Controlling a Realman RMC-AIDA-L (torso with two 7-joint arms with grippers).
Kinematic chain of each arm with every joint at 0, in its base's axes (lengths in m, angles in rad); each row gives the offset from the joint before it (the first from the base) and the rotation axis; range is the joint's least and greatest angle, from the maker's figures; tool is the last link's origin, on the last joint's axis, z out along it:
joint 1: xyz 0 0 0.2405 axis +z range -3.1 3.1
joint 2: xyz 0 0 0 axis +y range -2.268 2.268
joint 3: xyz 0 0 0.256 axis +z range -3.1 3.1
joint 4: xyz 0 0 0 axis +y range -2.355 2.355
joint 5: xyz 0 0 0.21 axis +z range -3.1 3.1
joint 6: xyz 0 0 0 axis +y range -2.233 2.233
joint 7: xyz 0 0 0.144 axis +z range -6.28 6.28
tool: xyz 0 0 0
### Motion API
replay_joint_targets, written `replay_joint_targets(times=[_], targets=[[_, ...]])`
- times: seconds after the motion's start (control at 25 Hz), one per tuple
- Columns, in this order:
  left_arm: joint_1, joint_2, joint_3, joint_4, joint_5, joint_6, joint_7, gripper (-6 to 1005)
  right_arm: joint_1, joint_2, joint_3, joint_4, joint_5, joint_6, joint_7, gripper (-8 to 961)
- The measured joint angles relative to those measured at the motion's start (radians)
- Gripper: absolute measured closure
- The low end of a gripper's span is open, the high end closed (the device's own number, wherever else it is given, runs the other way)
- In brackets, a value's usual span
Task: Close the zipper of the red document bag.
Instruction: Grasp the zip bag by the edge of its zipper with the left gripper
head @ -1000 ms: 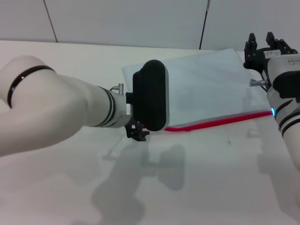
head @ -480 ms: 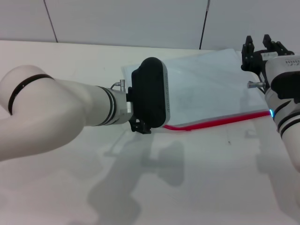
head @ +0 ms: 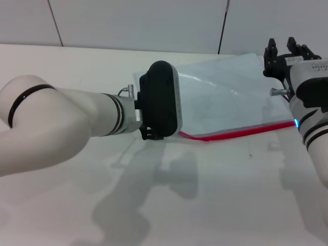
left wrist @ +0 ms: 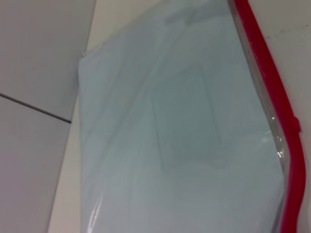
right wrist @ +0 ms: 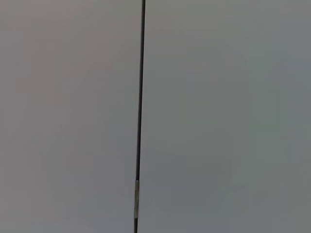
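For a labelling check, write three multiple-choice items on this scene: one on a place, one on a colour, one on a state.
1. Where is the left gripper?
A. at the left end of the red zip strip
B. over the bag's far edge
C. off the table

2. What colour is the flat translucent plastic pouch?
A. yellow
B. pale blue-grey
C. black

3. How is the right gripper placed?
A. gripping the zip
B. pressed on the white table
C. raised, fingers up, holding nothing

Key: 1 A, the head view shows it there. 2 B, both views agree. 3 C, it is clear of the pouch.
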Motion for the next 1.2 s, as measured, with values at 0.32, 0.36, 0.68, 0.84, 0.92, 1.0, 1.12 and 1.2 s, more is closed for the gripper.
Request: replay_joint_targets(times=[0.32, 0.36, 0.68, 0.84, 0.92, 1.0, 1.12, 1.2], targets=[[-0.001, 0.0, -0.012, -0.028, -0.004, -0.058, -0.032, 262, 0.001, 0.0, 0.0, -0.004, 0.0, 0.0, 0.0, 562], [-0.001, 0.0, -0.012, -0.03, -0.008, -0.065, -0.035, 263, 0.002, 0.0, 0.0, -0.005, 0.0, 0.001, 0.0, 562], [-0.024, 0.0, -0.006, -0.076, -0.054, -0.101, -0.037, 271, 0.004, 0.0, 0.0, -0.005, 0.0, 0.003, 0.0, 562], [-0.043, 0.0, -0.001, -0.105, -0.068, -0.102, -0.038, 274, 0.004, 0.0, 0.0, -0.008, 0.0, 0.005, 0.0, 562], [-0.044, 0.0, 0.001, -0.107, -0.068, -0.102, -0.038, 275, 0.003, 0.0, 0.0, -0.011, 0.0, 0.005, 0.0, 562], [-0.044, 0.0, 0.002, -0.109, -0.068, -0.102, -0.038, 276, 0.002, 0.0, 0.0, -0.012, 0.0, 0.005, 0.0, 562], [-0.044, -0.001, 0.002, -0.117, -0.074, -0.115, -0.038, 278, 0.001, 0.0, 0.0, -0.013, 0.0, 0.003, 0.0, 562], [-0.044, -0.001, 0.002, -0.119, -0.078, -0.123, -0.038, 279, 0.0, 0.0, 0.0, -0.013, 0.0, 0.002, 0.0, 562]])
